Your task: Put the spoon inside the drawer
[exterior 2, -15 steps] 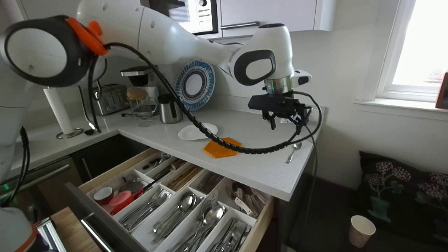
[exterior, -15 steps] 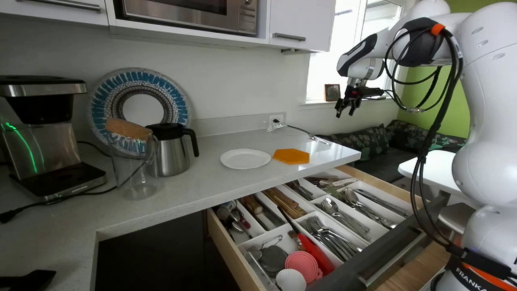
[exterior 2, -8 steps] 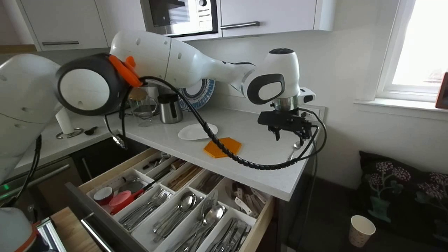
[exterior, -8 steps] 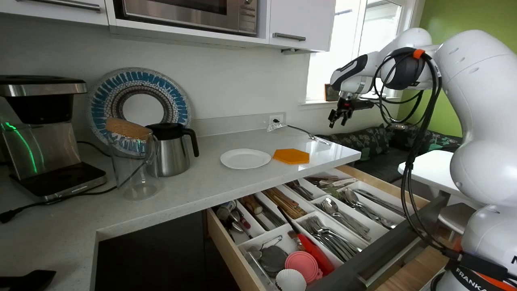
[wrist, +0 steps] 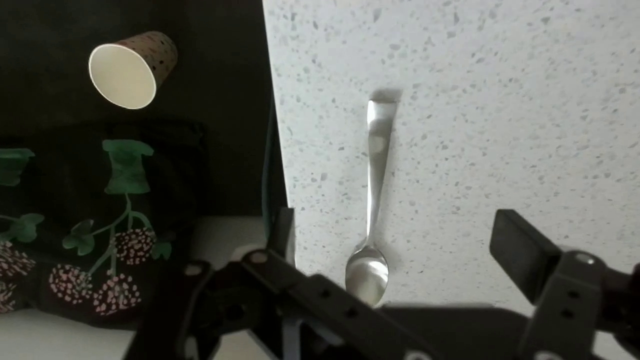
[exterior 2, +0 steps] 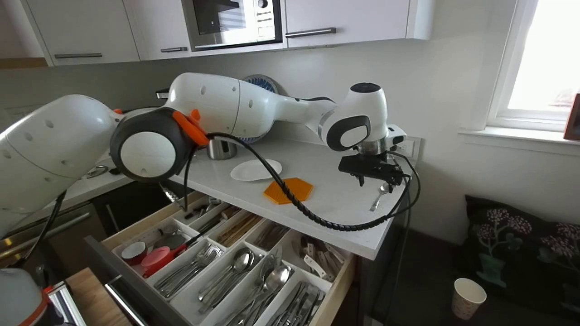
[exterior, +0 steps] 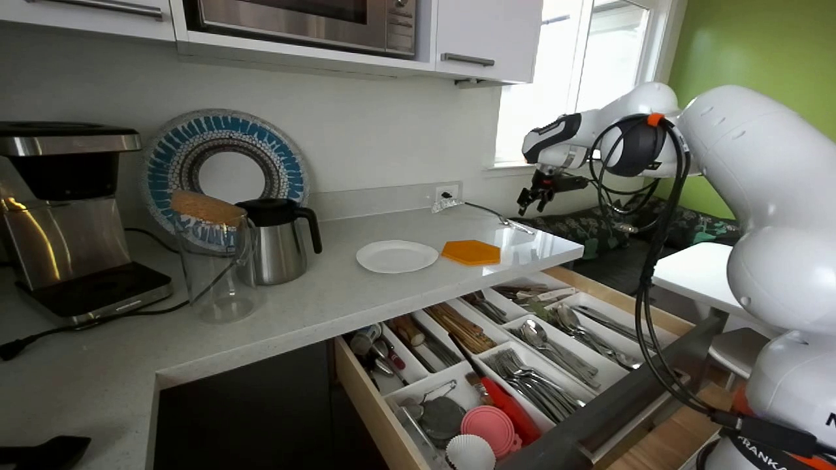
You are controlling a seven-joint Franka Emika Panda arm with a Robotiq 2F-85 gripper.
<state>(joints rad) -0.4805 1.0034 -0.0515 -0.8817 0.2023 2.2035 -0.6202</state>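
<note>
A metal spoon lies on the pale speckled counter near its end; its handle shows in an exterior view, and its shape is small in the exterior view at the counter's far corner. Above it hangs my gripper, open, with nothing held between its wide-apart fingers. Seen from the wrist, the bowl sits between the fingers, nearer the left one, and its tip shows just above the gripper's dark base. In both exterior views the gripper is clear of the counter. The drawer stands pulled out, its compartments full of cutlery.
An orange hexagonal mat and a white plate lie on the counter. A steel jug and a glass pitcher stand further along. A paper cup is beyond the counter's end. The arm's cable loops low over the counter.
The arm has come down steadily, bringing the gripper lower over the spoon. The gripper has stayed open. Spoon and drawer have not moved.
</note>
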